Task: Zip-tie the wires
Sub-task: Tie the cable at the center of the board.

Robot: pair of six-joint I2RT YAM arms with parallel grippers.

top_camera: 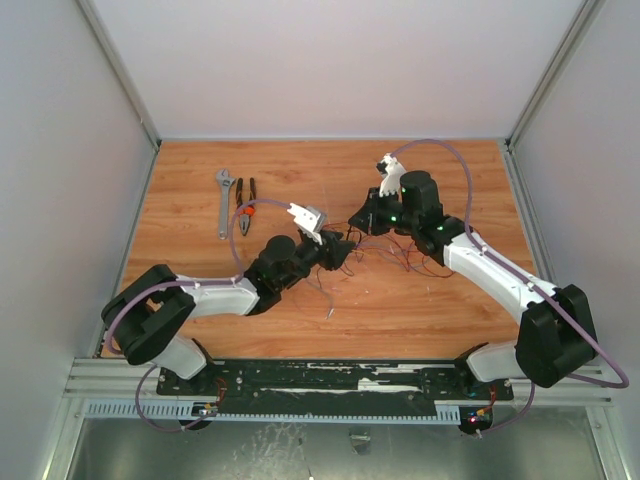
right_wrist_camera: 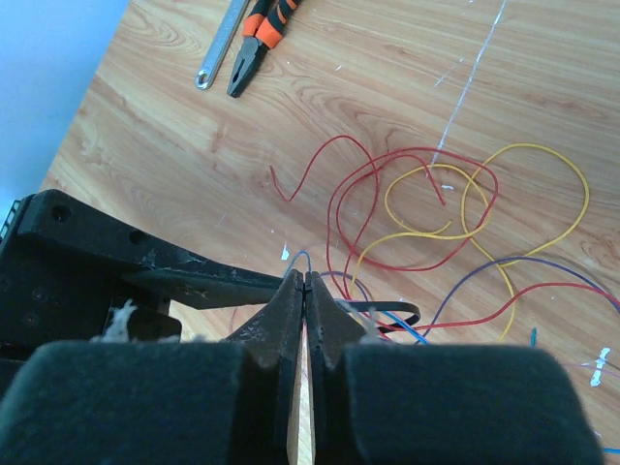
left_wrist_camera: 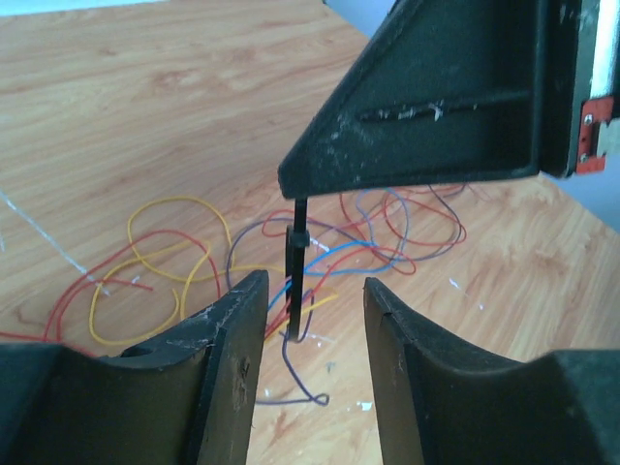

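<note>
The left gripper (left_wrist_camera: pixel 314 287), scuffed matte black, stands jaws apart around the zip tie (left_wrist_camera: pixel 296 281), not touching it. The right gripper (right_wrist_camera: pixel 304 279), at twelve o'clock, is pinched together on its tail. Behind, on the glossy woodgrain table (left_wrist_camera: pixel 145 97), the thin springy wires (right_wrist_camera: pixel 431 232) loop from nine to three o'clock. The left gripper should probably close squarely below the blocky head.

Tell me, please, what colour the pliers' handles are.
The pliers' handles are orange and black, clearest in the right wrist view.

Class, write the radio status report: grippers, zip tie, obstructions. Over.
Right gripper shut on zip tie, upright. Left gripper open, straddling it. Wires tangled below. Nothing blocking.
</note>
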